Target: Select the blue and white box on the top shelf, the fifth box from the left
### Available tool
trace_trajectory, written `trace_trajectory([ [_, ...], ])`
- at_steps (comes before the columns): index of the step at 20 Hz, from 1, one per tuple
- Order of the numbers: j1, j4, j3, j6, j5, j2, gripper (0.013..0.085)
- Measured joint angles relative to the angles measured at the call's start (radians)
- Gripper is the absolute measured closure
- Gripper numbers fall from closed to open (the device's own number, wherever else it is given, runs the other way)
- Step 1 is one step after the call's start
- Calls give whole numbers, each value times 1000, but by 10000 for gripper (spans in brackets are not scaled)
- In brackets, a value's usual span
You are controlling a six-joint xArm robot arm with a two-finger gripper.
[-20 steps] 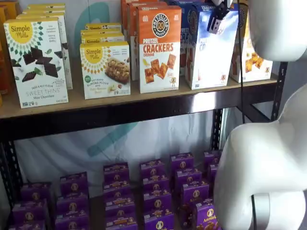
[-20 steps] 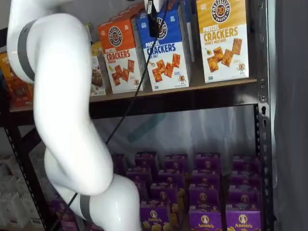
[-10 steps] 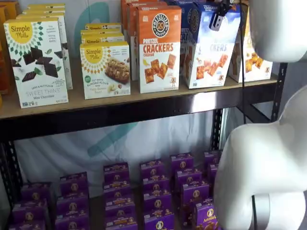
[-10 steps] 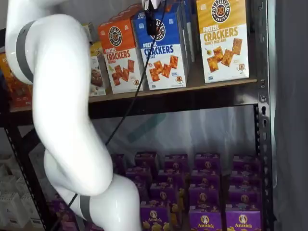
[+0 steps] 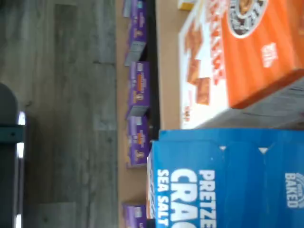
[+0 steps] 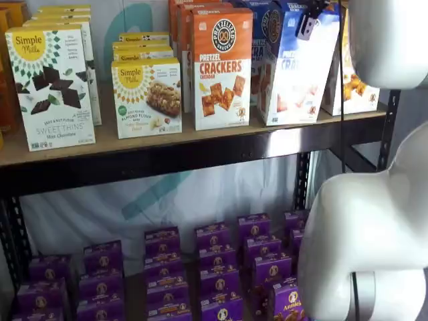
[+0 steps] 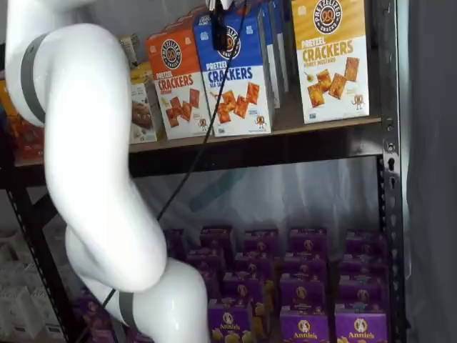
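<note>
The blue and white box (image 6: 297,67) stands at the front of the top shelf (image 6: 100,143), leaning out of its row. In a shelf view it shows with blue "PRETZEL CRACKERS" lettering (image 7: 232,78). My gripper (image 6: 309,21) hangs from the view's top edge, its black fingers closed on the box's top edge; it also shows in a shelf view (image 7: 218,28). The wrist view shows the box's blue top and "SEA SALT" front (image 5: 228,180) close below the camera. The orange-topped Pretzel Crackers box (image 6: 222,67) stands just left of it.
A yellow-topped Pretzel Crackers box (image 7: 332,57) stands right of the blue one. Simple Mills boxes (image 6: 50,87) fill the shelf's left part. Several purple Annie's boxes (image 6: 214,267) sit on the lower level. My white arm (image 7: 93,179) fills the foreground, with a black upright (image 7: 389,179) at the shelf's right end.
The blue and white box has come further forward and sideways out of its row with my gripper on its top; its front now faces more away from the orange box.
</note>
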Motion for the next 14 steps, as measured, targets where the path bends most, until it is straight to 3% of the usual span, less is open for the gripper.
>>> trace_trajectory([
  [3, -4, -3, -13, 4, 71, -19, 410],
  [8, -14, -23, 19, -8, 120, -77, 410],
  [14, -65, -49, 79, -65, 165, -148, 410],
])
